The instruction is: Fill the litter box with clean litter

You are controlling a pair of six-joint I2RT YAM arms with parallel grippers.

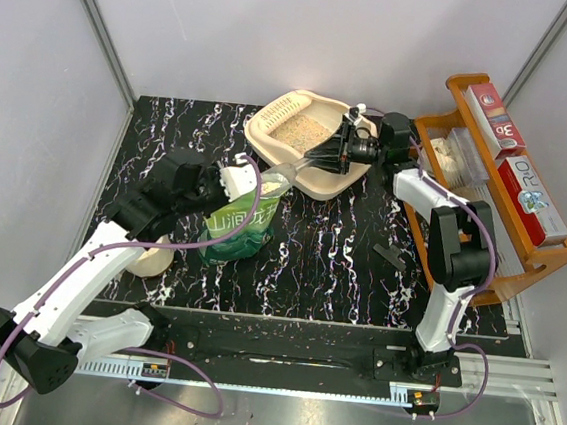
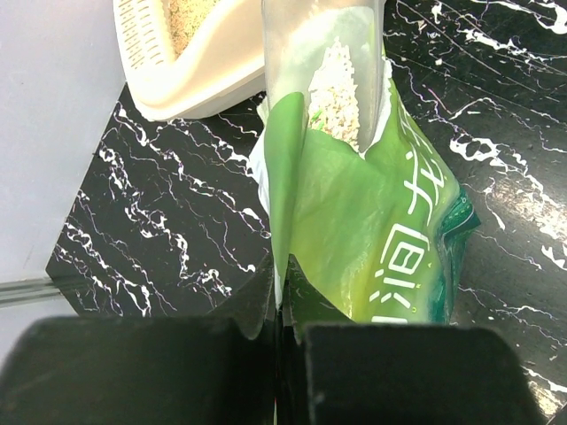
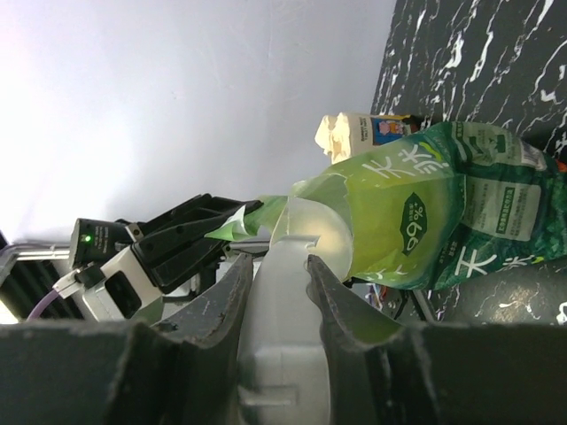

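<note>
Two grippers meet at the green printed plastic bag point(image 2: 354, 239), centre of the top view. The left gripper point(image 2: 279, 332) pinches its edge, and the right gripper point(image 3: 279, 274) clamps a translucent plastic scoop point(image 2: 301, 44) carrying pale tan granular litter point(image 2: 341, 97). The cream plastic litter box point(image 1: 272, 121), upper centre, holds some litter.

Green bag point(image 1: 242, 224), orange rack point(image 1: 531, 267), cream tub point(image 1: 154, 258)

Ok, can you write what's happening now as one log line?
left gripper: shut on green bag edge | right gripper: shut on scoop in bag mouth | litter box: some litter inside
</note>
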